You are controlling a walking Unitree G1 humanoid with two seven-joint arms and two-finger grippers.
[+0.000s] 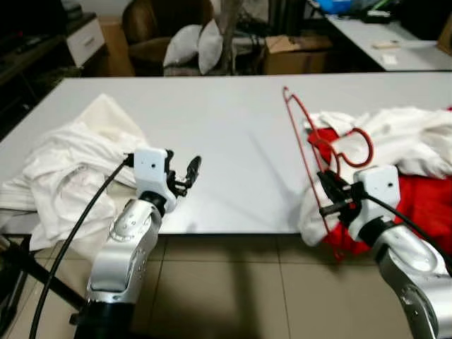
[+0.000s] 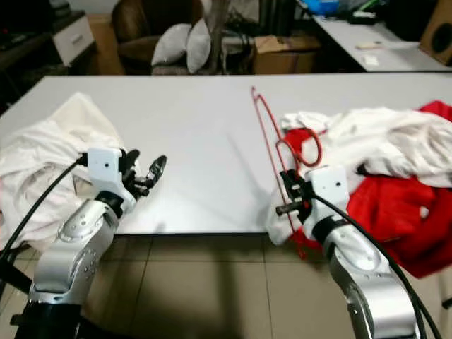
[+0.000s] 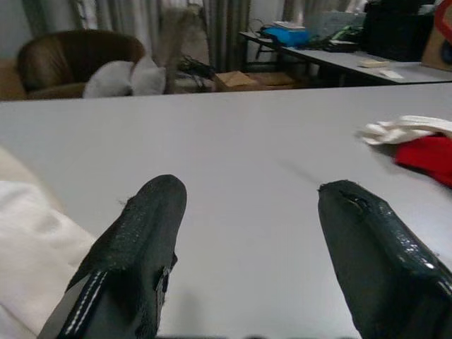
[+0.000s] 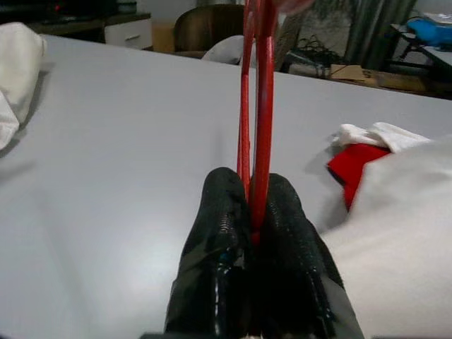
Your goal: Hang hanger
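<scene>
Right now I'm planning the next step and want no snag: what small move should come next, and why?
Probably move the left tool to the white garment on the left, keeping the red hanger held up. The right tool is shut on its wire at the table's near edge, and its hook is up in the air, clear of the clothes, so there is nothing to free it from. The left tool hovers open.

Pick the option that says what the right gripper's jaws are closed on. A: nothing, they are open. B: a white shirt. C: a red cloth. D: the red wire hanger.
D: in the right wrist view the right gripper has its jaws pinched shut on the red hanger wires.
</scene>
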